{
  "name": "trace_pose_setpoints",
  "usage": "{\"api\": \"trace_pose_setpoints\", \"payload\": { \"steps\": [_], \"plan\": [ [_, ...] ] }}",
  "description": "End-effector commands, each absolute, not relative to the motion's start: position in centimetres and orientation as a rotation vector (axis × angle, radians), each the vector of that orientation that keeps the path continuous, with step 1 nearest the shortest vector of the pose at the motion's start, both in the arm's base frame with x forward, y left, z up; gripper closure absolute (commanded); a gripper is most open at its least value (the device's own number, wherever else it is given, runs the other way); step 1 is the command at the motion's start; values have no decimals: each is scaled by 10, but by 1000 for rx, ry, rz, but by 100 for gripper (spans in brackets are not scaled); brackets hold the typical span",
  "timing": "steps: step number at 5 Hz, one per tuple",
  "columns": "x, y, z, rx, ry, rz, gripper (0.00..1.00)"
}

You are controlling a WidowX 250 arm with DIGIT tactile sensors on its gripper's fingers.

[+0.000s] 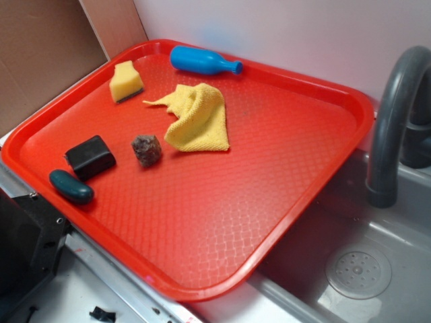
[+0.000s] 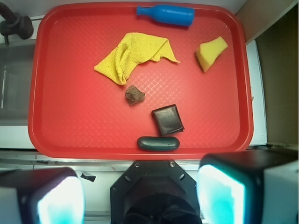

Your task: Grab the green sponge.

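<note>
6 loose items sit on the red tray [image 1: 283,202], which overhangs a grey sink [image 1: 377,269] with a dark curved faucet [image 1: 394,121] beside it. Green sponge [image 1: 126,81]: yellow foam wedge near the tray's far corner, just beside the blue bottle [image 1: 202,61], which lies on its side along the far rim. Sponge and bottle are close but apart. Its green layer is hardly visible in either view. Yellow cloth [image 1: 195,118] is crumpled near the middle, apart from the sponge. Small brown lump [image 1: 146,149] lies just beside the cloth's lower edge. Black block [image 1: 90,157] and dark teal oval piece [image 1: 71,186] rest close together by the near rim.

Wrist view: claw [image 2: 140,198] is spread wide, both fingers [image 2: 58,196] low in frame, off the tray's near edge and holding nothing. Sponge sits well apart from it, at the tray's far right corner in that view.
</note>
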State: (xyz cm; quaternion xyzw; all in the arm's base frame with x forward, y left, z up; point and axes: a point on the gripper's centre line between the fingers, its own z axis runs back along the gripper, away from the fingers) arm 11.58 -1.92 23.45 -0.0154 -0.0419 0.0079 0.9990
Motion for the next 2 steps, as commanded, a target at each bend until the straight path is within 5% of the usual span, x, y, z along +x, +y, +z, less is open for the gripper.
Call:
{"api": "trace_pose_setpoints", "payload": {
  "steps": [1, 2],
  "plan": [
    [116, -19, 234, -31, -84, 16, 0],
    [132, -13, 226, -54, -169, 264, 0]
  ]
}}
